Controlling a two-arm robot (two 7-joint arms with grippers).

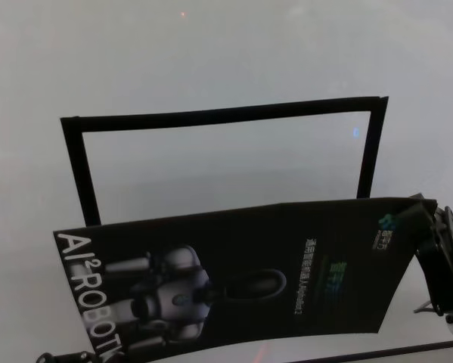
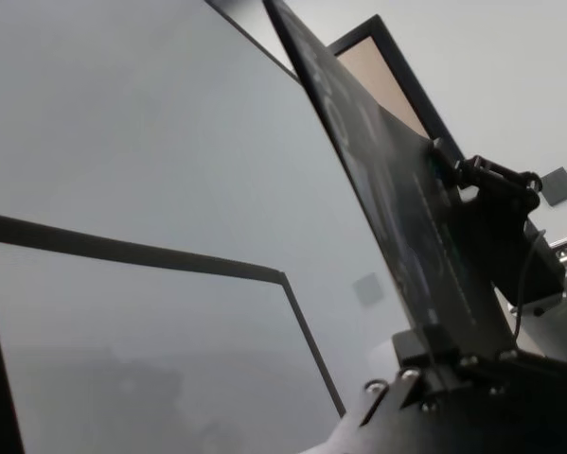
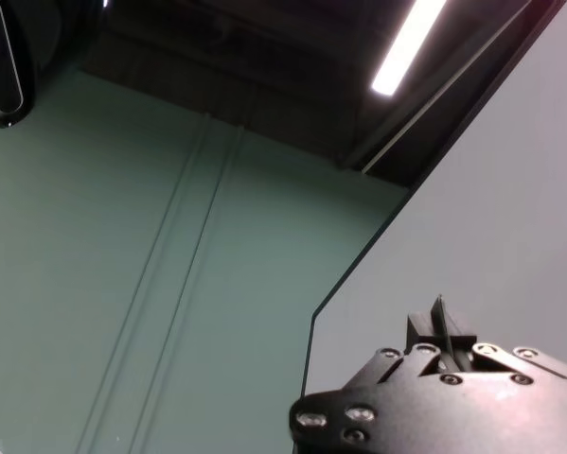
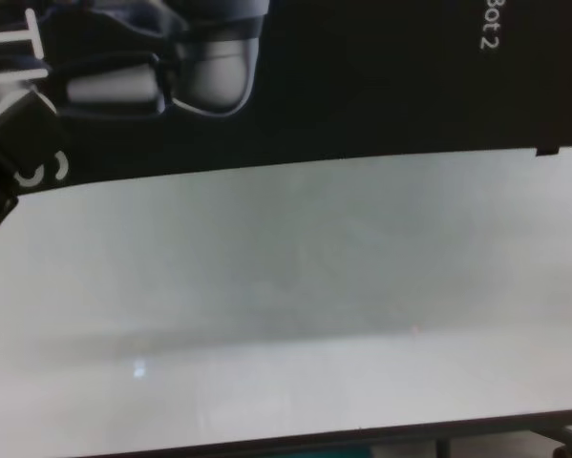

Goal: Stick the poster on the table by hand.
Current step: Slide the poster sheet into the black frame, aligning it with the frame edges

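1. Clamping the poster's right edge at the right of the head view, the black segmented right gripper (image 1: 430, 219) has its jaws closed on the sheet; the right wrist view shows the thin edge pinched between its fingers (image 3: 441, 331).
2. Sitting low in the lower left corner of the head view, the black left gripper (image 1: 60, 355) is at the poster's lower left corner; the left wrist view shows its fingers (image 2: 434, 345) closed on the sheet's edge.
3. Held between both grippers, the large glossy black poster (image 1: 234, 272) with a grey-white humanoid robot and white "ROBOTICS" letters fills the lower half of the head view, raised off the surface and tilted.
4. Lying beyond it, in the middle of the head view, is a rectangular outline of black tape (image 1: 211, 117) on the wide glossy white table (image 1: 211, 53).
5. Crossing the bottom of the chest view is the table's thin dark edge (image 4: 362, 434).
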